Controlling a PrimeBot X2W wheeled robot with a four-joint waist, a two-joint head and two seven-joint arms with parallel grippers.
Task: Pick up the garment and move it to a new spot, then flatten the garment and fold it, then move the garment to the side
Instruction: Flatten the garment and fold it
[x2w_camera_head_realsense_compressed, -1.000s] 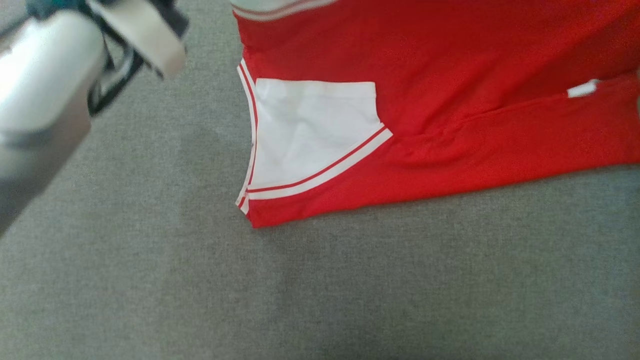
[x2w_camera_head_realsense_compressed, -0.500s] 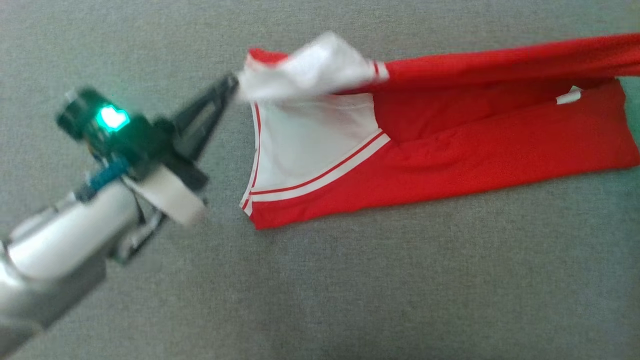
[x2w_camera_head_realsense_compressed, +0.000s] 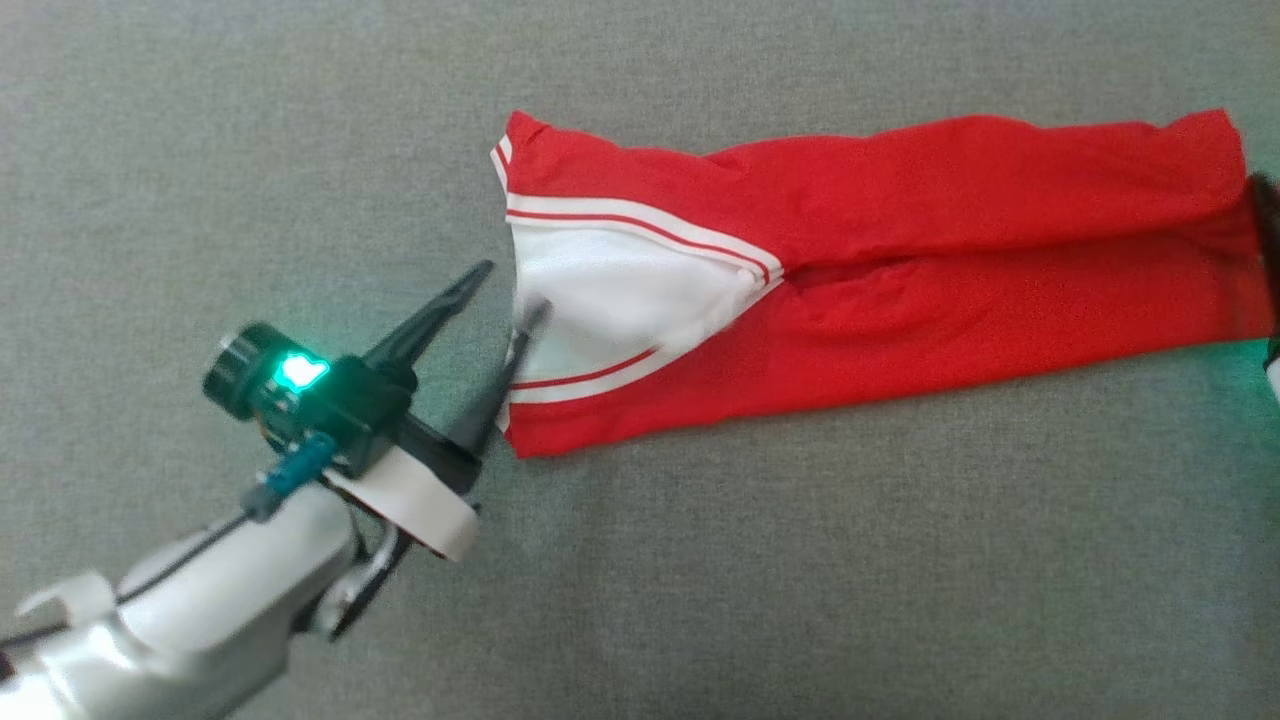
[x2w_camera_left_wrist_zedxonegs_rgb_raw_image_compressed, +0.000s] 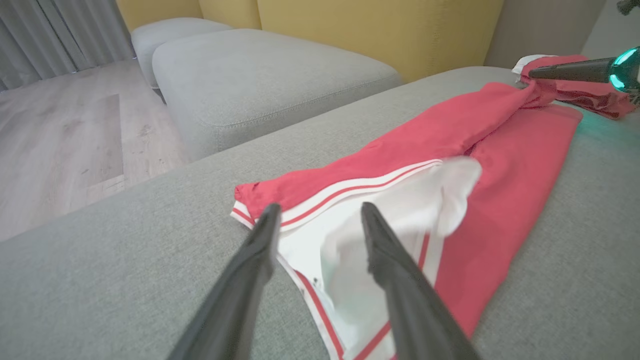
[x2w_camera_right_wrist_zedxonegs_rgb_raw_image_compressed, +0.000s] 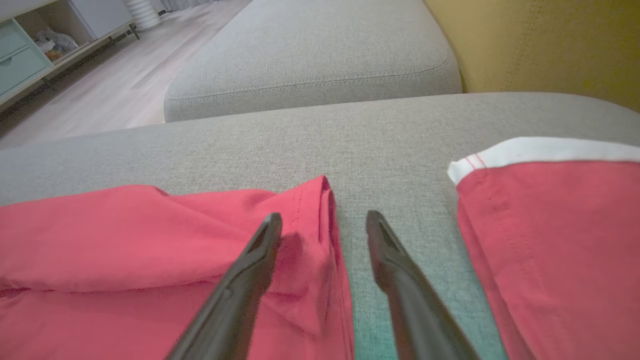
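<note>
A: Garment (x2w_camera_head_realsense_compressed: 950, 230) lying folded lengthwise on sofa seat (x2w_camera_head_realsense_compressed: 700, 580). Left gripper (x2w_camera_head_realsense_compressed: 517, 287) and right gripper (x2w_camera_right_wrist_zedxonegs_rgb_raw_image_compressed: 324, 217) both gaping, holding nothing.
B: Left finger (x2w_camera_head_realsense_compressed: 505, 375) hovering over white panel (x2w_camera_head_realsense_compressed: 620, 300). Could be snagging it when pulling away, undoing the fold.

wide bare grey cushion (x2w_camera_head_realsense_compressed: 700, 600) is lying open on the near side and left of the red garment (x2w_camera_head_realsense_compressed: 900, 250); a yellow backrest (x2w_camera_left_wrist_zedxonegs_rgb_raw_image_compressed: 375, 35) is rising behind the cushion, blocking passage there.

Grey ottoman (x2w_camera_left_wrist_zedxonegs_rgb_raw_image_compressed: 270, 75) mid-room. Yellow backrest (x2w_camera_left_wrist_zedxonegs_rgb_raw_image_compressed: 380, 30) right of it, wood floor (x2w_camera_left_wrist_zedxonegs_rgb_raw_image_compressed: 60, 135) left of it, grey curtains (x2w_camera_left_wrist_zedxonegs_rgb_raw_image_compressed: 55, 35) far left, grey seat cushion (x2w_camera_left_wrist_zedxonegs_rgb_raw_image_compressed: 125, 280) in front. Soft daylight.
</note>
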